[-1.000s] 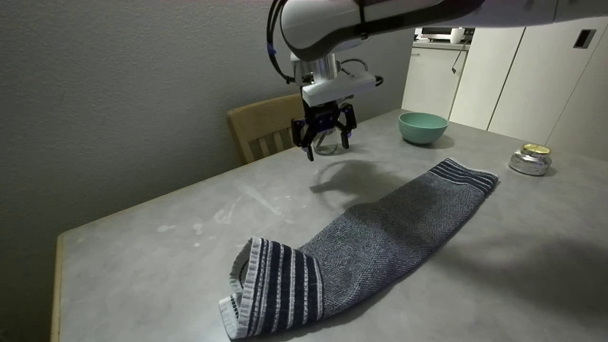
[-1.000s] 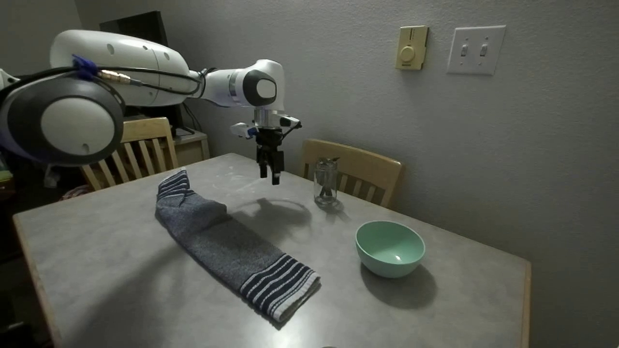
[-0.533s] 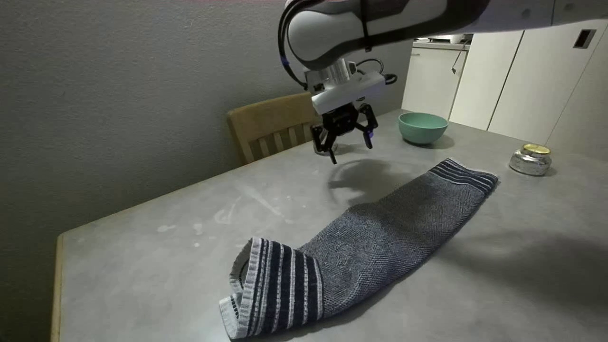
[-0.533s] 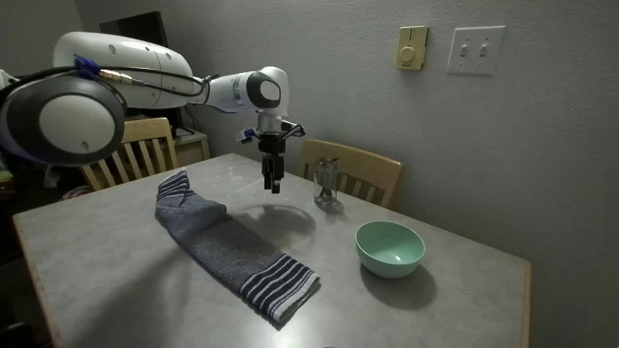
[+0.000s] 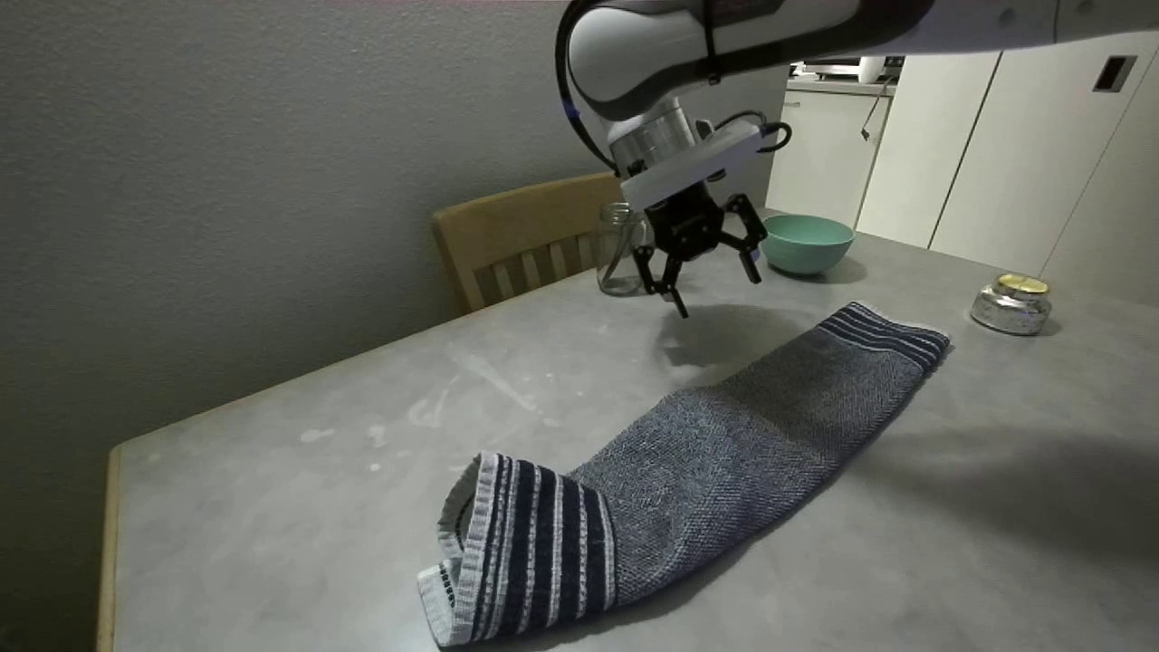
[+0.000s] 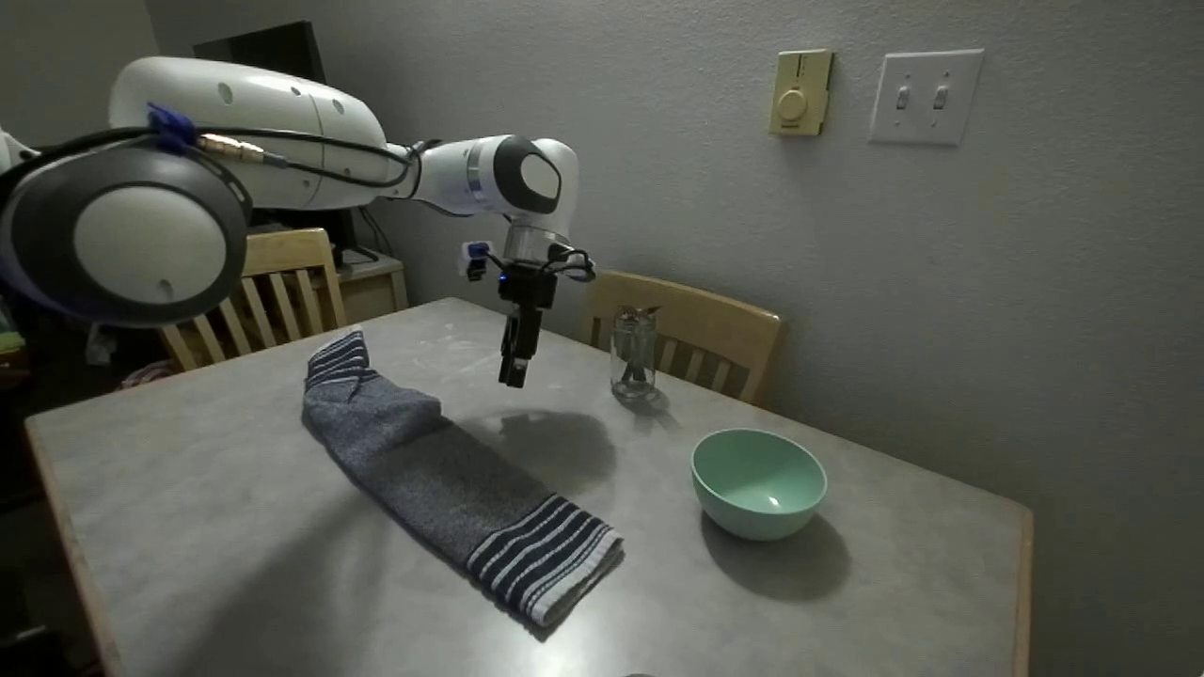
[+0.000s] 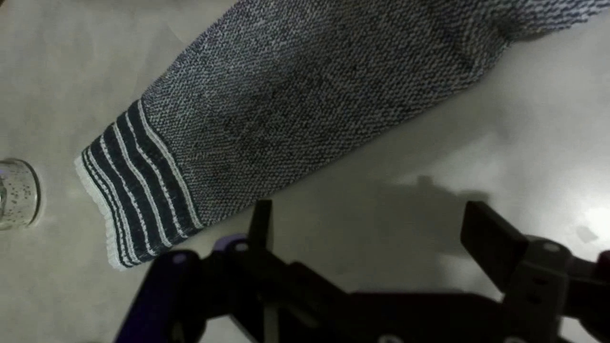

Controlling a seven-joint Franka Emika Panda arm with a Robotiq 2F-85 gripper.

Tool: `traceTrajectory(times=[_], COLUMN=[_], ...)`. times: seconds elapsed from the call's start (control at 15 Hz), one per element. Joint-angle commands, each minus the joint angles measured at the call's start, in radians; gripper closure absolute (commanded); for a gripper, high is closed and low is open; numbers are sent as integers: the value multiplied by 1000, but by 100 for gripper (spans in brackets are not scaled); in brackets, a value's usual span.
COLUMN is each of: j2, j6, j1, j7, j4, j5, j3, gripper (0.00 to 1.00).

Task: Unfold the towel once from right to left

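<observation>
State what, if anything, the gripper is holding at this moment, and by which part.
Nothing is held: the gripper hangs open above the table, its jaws apart, and the towel lies ungripped.

1 towel [image 5: 706, 462], 1 bowl [image 5: 806, 249], 1 glass jar [image 6: 633, 357], 1 silvery pot [image 5: 1010, 311]. In an ext. view, 2 chairs [image 6: 705, 315] &, upper R, 2 switches [image 6: 941, 98].

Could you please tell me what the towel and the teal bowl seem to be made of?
Towel: woven-looking cloth, perhaps cotton, matte; the wrist view shows its coarse, nubbly texture.
Teal bowl: perhaps plastic or glazed ceramic; smooth, slightly glossy, with a small highlight inside.
</observation>
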Motion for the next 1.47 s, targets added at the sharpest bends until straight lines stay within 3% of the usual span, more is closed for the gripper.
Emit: traceTrajectory(times=[0.0,0.13,0.67,0.93,1.4], j2=[-13,15,5,17,25], j6=[-36,-61,-34,-89,-351], j1=[-32,-42,-35,-28,-52], j7=[-36,-54,-27,-43,42], j4=[-20,20,-1,1,-20], j5=[48,68,65,70,134], j3=[48,64,55,63,88], gripper=[0,0,0,0,0])
